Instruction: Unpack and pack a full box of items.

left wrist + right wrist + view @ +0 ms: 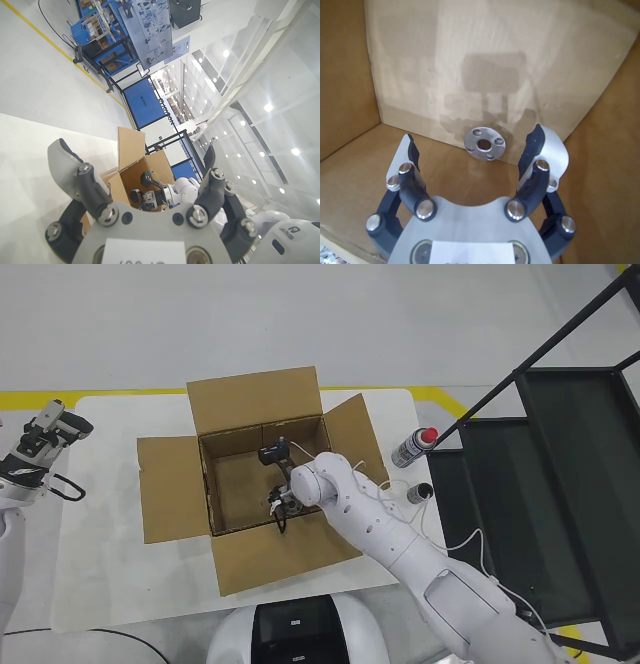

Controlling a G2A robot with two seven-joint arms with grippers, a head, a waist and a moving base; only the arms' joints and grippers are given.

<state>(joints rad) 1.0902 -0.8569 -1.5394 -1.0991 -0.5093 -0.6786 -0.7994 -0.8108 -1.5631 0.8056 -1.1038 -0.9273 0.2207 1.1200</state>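
R claw (472,144) wide; flange (485,147) ahead, prob. apart

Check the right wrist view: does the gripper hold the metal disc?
No, the disc lies untouched on the box floor, ahead of the open right gripper.

The right arm (380,524) is white, round and smooth, and a thin white cable (470,544) runs beside it. The left arm (20,469) is white too, with a black cable loop (68,490). The jaws on both are grey metal outside, with black bumpy pads (413,153), black links (385,200) and shiny round screws (425,207). A white sticker (470,252) sits on each grey plate (470,220). One white shell (295,240) has dark letters.
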